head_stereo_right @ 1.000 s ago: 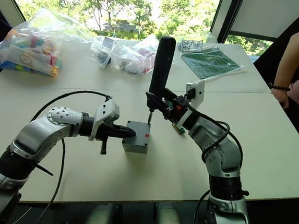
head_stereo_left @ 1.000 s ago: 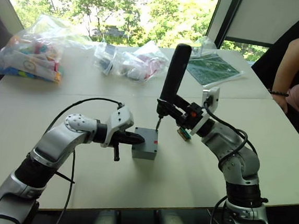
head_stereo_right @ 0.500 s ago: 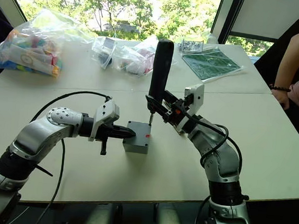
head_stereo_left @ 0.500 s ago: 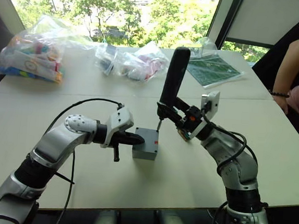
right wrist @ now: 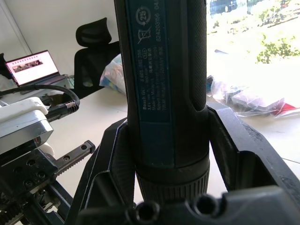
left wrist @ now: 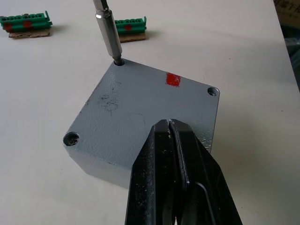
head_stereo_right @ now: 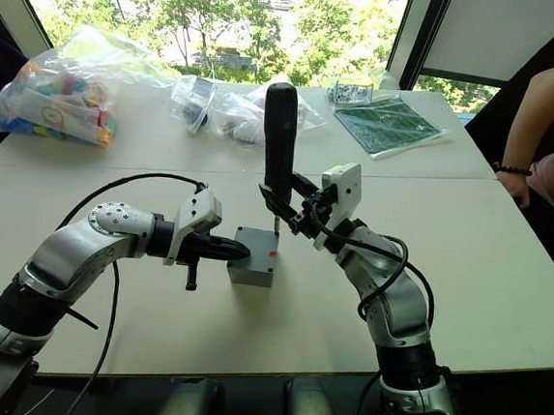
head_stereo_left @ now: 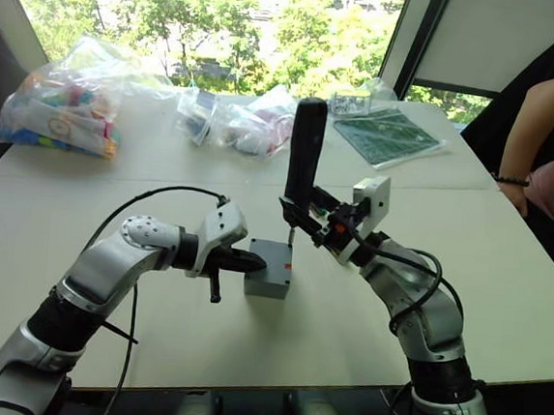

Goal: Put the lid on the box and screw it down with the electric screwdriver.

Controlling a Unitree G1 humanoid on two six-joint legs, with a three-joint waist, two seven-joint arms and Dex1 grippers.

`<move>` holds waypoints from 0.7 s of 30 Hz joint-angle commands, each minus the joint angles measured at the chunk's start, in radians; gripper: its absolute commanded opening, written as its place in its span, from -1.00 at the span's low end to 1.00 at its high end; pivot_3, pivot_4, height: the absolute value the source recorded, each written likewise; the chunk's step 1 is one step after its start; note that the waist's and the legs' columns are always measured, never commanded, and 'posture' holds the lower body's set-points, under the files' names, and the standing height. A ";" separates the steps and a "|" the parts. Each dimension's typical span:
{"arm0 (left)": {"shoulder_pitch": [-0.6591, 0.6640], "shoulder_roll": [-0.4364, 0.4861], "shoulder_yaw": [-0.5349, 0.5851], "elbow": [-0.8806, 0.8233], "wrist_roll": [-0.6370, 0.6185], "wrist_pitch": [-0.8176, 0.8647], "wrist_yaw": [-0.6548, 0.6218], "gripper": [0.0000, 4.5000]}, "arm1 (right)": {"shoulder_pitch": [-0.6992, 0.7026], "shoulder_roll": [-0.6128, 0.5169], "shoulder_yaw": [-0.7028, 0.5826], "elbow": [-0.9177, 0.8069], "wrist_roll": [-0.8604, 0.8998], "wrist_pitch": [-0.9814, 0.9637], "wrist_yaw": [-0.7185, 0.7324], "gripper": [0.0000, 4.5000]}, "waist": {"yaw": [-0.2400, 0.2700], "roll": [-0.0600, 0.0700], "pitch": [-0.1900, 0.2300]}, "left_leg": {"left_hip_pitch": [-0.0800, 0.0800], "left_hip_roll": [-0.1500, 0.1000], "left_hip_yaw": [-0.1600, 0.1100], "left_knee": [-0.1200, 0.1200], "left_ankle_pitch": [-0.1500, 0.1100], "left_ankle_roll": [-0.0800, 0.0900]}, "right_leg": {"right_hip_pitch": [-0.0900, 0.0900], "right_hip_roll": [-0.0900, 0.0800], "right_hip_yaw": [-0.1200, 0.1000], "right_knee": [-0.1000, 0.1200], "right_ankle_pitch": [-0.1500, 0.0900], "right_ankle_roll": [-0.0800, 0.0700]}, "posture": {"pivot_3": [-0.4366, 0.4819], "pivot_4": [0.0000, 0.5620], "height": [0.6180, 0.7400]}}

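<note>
The grey box point(head_stereo_left: 268, 283) stands mid-table with the lid point(left wrist: 140, 105) lying flat on it; a red spot marks the top near one edge. My left gripper point(left wrist: 168, 124) is shut, and its tips rest on the lid's top by the near edge. My right gripper point(head_stereo_left: 303, 215) is shut on the black electric screwdriver point(head_stereo_left: 306, 152), holding it nearly upright over the box. Its metal bit point(left wrist: 107, 28) sits in the screw hole at the far corner of the lid. Two other corner holes show.
Clear bags of parts point(head_stereo_left: 57, 111) point(head_stereo_left: 241, 122) and a green circuit board point(head_stereo_left: 390, 135) lie at the table's far side. Two green terminal blocks point(left wrist: 26, 23) point(left wrist: 131, 23) sit just beyond the box. A person's arm point(head_stereo_left: 545, 134) rests at the right edge.
The screwdriver has swung more upright, its top moving left as my right wrist shifted. The bit stays at the box's far corner. The left arm and box have not moved.
</note>
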 commanded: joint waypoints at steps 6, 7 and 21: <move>0.003 0.001 -0.002 -0.032 0.006 0.008 0.007 -1.00 | 0.059 -0.006 0.041 0.075 -0.038 0.005 0.020 -0.17 | 0.000 0.000 0.000 | 0.000 0.000 0.000 0.000 0.000 0.000 | 0.000 0.000 0.000 0.000 0.000 0.000 | -0.05 -0.47 1.00; 0.002 0.001 -0.002 -0.032 0.006 0.008 0.007 -1.00 | 0.058 -0.007 0.042 0.076 -0.041 -0.003 0.023 -0.17 | 0.000 0.000 0.000 | 0.000 0.000 0.000 0.000 0.000 0.000 | 0.000 0.000 0.000 0.000 0.000 0.000 | -0.05 -0.47 1.00; 0.009 -0.005 -0.012 -0.033 0.008 0.005 0.009 -1.00 | 0.021 -0.005 -0.005 0.076 -0.030 -0.061 0.025 -0.17 | 0.000 0.000 0.000 | 0.000 0.000 0.000 0.000 0.000 0.000 | 0.000 0.000 0.000 -0.001 0.000 0.000 | -0.05 -0.47 1.00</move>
